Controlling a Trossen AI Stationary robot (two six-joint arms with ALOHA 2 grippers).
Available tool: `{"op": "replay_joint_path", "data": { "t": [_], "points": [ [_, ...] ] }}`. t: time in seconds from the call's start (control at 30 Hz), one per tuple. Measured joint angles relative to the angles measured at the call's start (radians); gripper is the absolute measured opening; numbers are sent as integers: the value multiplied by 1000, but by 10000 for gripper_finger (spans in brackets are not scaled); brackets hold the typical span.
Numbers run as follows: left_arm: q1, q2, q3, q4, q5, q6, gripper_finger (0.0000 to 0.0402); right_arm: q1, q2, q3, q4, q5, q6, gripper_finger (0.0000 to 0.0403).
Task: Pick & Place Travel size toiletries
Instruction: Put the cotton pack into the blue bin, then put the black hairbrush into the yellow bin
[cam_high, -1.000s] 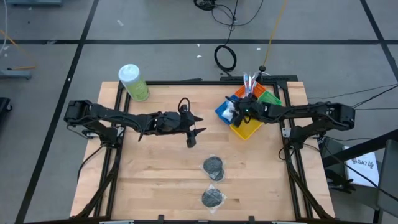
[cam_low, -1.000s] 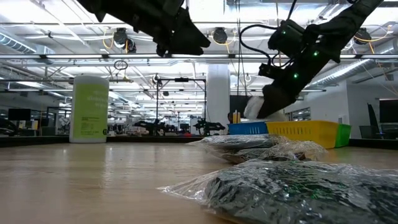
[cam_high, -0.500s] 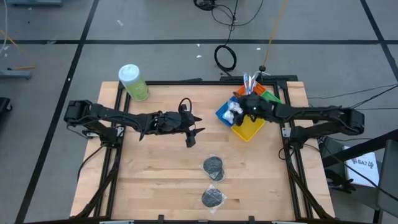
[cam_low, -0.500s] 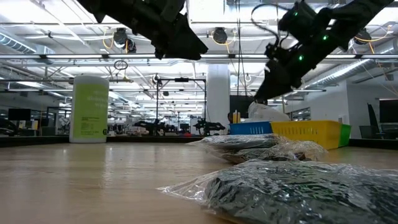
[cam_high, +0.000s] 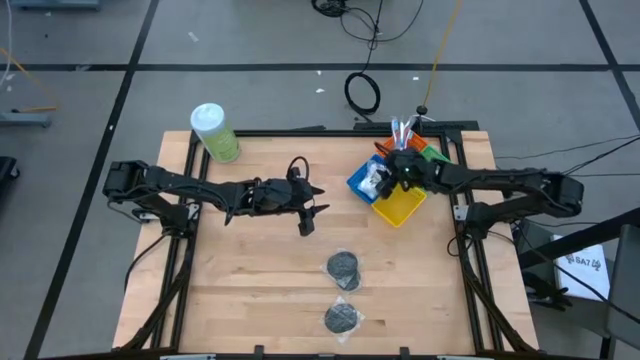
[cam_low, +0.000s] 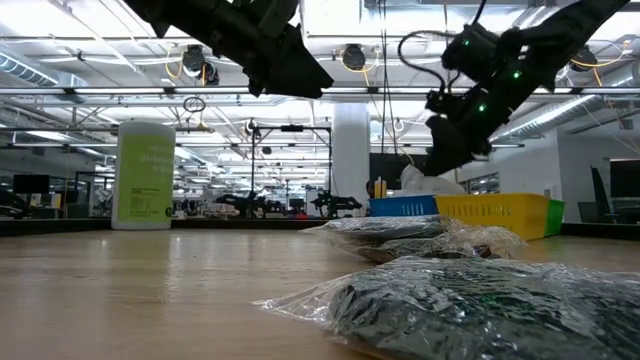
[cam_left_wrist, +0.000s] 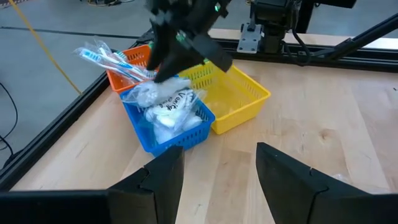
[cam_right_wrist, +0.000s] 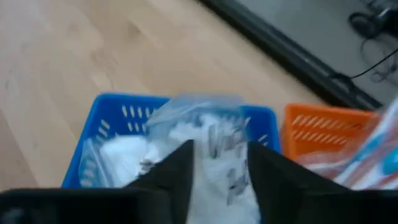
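A clear bag of white cotton balls (cam_left_wrist: 165, 106) lies in the blue basket (cam_left_wrist: 186, 134); the right wrist view shows the same bag (cam_right_wrist: 199, 134). My right gripper (cam_right_wrist: 221, 168) hangs just above it, closing, and the bag shows through the gap between its fingers. Blue-white toothbrushes (cam_left_wrist: 112, 57) stick out of the orange basket (cam_left_wrist: 127, 74). Two bagged black discs (cam_high: 343, 268) (cam_high: 343, 317) lie flat on the table nearer the front edge. My left gripper (cam_left_wrist: 217, 180) hovers open and empty over the table's middle (cam_high: 312, 205).
A yellow basket (cam_high: 398, 207) and a green one (cam_high: 436, 158) stand beside the blue and orange ones at the far right. The big green bottle (cam_high: 215, 133) stands upright at the far left corner. Bare wood lies between the left gripper and the baskets.
My right gripper is still over the blue basket and is closing. The cotton ball bag it was on has stayed lying in the basket. The left arm has kept still.
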Motion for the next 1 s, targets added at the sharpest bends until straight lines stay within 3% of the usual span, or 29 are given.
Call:
{"op": "replay_joint_path", "data": {
  "t": [0.23, 0.4, 0.5, 0.7, 1.0],
  "points": [
    [0, 0, 0, -24, 0, -6, 191, -7, 84, 0, 20, -21, -1, 28],
    [0, 0, 0, -33, 0, -8, 197, -3, 33, 0, 80, -21, -30, 5],
    [0, 0, 0, -51, 17, -24, 202, 9, -36, 0, 120, -25, -33, 22],
    [-17, 0, 0, -76, 181, -5, 199, 42, -165, 0, 185, -204, -47, 94],
    [-82, 25, 2, -76, 205, -9, 180, 64, -192, 0, 117, -203, -27, 202]
  ]
}}
